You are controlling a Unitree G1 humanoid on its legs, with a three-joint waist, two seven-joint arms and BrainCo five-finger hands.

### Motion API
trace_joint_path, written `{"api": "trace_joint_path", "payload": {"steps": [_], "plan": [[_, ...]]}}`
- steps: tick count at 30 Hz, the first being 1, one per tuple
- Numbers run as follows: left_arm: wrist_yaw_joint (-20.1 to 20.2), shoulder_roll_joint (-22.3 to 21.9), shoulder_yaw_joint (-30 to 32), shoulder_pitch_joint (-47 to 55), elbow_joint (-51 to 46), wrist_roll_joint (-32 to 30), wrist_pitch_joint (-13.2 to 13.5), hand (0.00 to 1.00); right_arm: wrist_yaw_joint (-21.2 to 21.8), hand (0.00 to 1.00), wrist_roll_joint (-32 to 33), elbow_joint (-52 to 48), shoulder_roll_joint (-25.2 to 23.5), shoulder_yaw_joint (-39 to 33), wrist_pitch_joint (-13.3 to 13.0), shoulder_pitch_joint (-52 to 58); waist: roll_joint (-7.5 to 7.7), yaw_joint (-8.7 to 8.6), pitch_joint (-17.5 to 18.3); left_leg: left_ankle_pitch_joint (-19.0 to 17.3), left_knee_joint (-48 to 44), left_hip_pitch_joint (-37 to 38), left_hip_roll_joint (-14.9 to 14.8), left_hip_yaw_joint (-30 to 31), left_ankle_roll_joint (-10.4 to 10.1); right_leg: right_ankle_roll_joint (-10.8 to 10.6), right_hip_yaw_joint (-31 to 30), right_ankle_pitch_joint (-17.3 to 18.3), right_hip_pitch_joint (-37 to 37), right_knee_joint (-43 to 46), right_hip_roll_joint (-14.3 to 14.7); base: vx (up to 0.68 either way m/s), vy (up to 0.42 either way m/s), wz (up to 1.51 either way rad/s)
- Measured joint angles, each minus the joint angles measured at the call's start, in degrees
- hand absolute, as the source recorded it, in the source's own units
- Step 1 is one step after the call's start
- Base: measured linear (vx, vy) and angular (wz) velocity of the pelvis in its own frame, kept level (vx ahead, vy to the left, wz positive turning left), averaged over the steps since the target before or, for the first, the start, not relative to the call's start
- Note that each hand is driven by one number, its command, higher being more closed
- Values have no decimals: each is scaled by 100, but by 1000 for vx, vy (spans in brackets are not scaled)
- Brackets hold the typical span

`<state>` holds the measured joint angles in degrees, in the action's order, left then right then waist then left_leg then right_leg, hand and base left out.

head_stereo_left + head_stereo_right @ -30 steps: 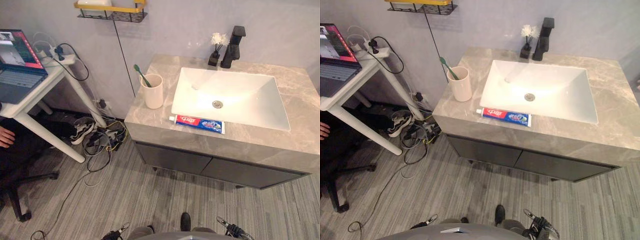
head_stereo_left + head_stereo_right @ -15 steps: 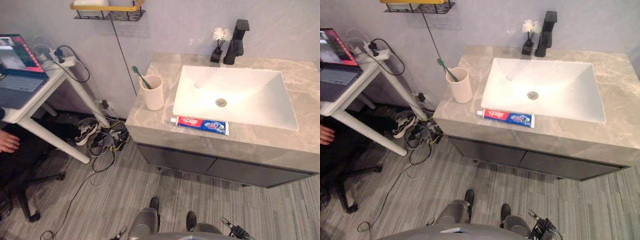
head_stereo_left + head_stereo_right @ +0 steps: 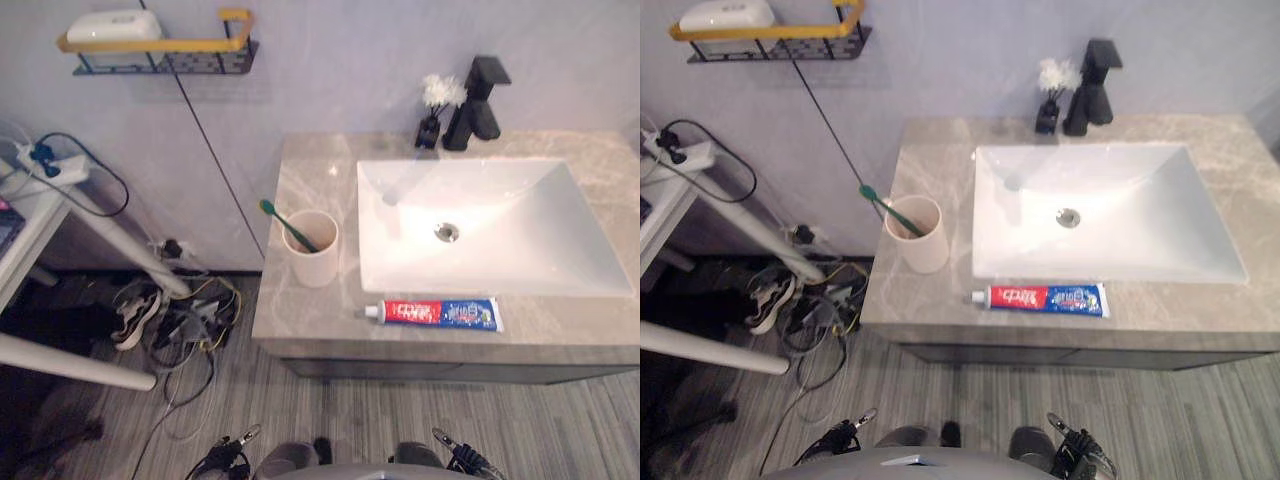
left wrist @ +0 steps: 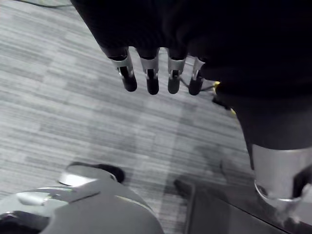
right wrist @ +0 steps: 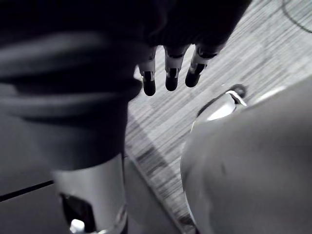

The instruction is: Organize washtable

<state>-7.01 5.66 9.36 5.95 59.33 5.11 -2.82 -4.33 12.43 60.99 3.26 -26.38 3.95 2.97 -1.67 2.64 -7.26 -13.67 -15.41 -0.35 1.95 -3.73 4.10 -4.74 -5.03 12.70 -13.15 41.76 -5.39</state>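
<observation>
The left hand (image 4: 152, 78) hangs with its fingers straight and slightly apart, closed round nothing, over the grey striped floor (image 4: 58, 97). The right hand (image 5: 171, 73) is the same, with straight, relaxed fingers pointing at the floor. Low beside the left hand is a dark panel that may be the cabinet front, but the view is too dim to be sure.

The wrist views show the fingers and the floor. The head views show the washtable (image 3: 300, 180), a grey marble top standing against the wall. A white basin (image 3: 480, 240) is sunk into it, taking up the middle and right. A beige cup (image 3: 312, 255) stands upright on the bare marble left of the basin. In it a green toothbrush (image 3: 285, 222) leans out over the rim toward the left. The toothpaste tube (image 3: 435, 313) lies flat on the front strip between the basin and the counter's edge, its cap end toward the cup but apart from it.

At the back, just beside each other, stand a black faucet (image 3: 478, 95) and a small black vase of white flowers (image 3: 432, 105). Left of the washtable a yellow-railed wall shelf (image 3: 160, 55) carries a white object (image 3: 115, 25). Below it, tangled cables (image 3: 190, 320) lie on the floor near a white table leg (image 3: 70, 360).
</observation>
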Motion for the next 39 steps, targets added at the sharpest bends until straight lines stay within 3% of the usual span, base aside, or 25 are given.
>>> {"api": "trace_joint_path", "payload": {"steps": [3, 4, 5, 6, 7, 9, 13, 18, 28, 29, 39], "plan": [[-1, -63, 53, -23, 22, -9, 27, 0, -17, 0, 1, -61, -1, 49, -6, -65, -6, -30, -81, -12, 82, 292, -152, 14, -9, 26, 523, 151, -285, -348, 14, 44, -49, 14], [-4, -89, 135, -18, 57, -8, 22, 0, -32, 0, -1, -64, 0, 92, -5, -72, 5, -26, -93, -50, 80, 356, -216, 18, -81, -28, 644, 67, -281, -964, 30, 118, -65, 10], [-8, -89, 177, -8, 92, -6, 20, 0, -43, 0, -4, -59, -5, 107, -5, -61, 33, -28, -77, -94, 63, 369, -219, 41, -161, -46, 646, -116, -253, -1339, 48, 93, -126, 18], [-16, -39, 257, 18, 118, -5, 26, 0, -70, 0, -6, -29, -56, 105, 3, -31, 174, -27, -46, -177, 46, 388, -143, 136, -302, 25, 528, -773, -197, -1928, 52, 99, -190, 20], [-33, -62, 336, 2, 143, -12, 21, 0, -80, 0, -12, 3, -76, -39, 14, -13, 205, -17, -66, -221, 64, 461, -182, 285, -396, 58, 528, -628, -106, -1988, 62, 95, -211, 22], [-23, -236, 551, 13, 176, -64, 19, 0, -74, 0, -14, 27, -27, -298, 23, 43, 24, -30, -61, -156, 80, 503, -338, 430, -504, 116, 737, -628, 161, -2323, 165, 144, -209, 24], [1, -273, 771, 25, 348, -176, 21, 0, -57, 0, -62, 162, 30, -471, 47, 132, -20, -22, -9, 31, 159, 709, -433, 617, -743, 228, 876, -701, 644, -2741, 267, 93, -127, 15], [24, -223, 755, 24, 369, -209, 11, 0, -13, 0, -54, 286, 42, -462, 45, 102, -7, -27, 131, 259, 332, 702, -422, 789, -758, 249, 926, -1073, 952, -3491, 301, 19, -29, 4], [37, -52, 414, 18, 483, -210, 4, 0, -12, 0, -9, 465, 88, -234, 36, 71, 72, -49, 171, 266, 553, 691, -318, 979, -754, 206, 1063, -1757, 1332, -4462, 257, -63, 36, 8], [130, -10, 369, 39, 695, -227, -112, 0, -13, 0, -6, 451, 153, -124, 42, 276, -13, -235, 156, 160, 1104, 884, -712, 895, -840, 345, 1052, -1937, 1335, -4741, 608, -39, 17, 1], [129, -16, 369, 53, 696, -342, -111, 0, -15, 0, 12, 453, 150, -166, 41, 277, -27, -233, 153, 160, 1127, 893, -713, 875, -836, 351, 1045, -1932, 1335, -4737, 611, 0, 0, 0]]}}
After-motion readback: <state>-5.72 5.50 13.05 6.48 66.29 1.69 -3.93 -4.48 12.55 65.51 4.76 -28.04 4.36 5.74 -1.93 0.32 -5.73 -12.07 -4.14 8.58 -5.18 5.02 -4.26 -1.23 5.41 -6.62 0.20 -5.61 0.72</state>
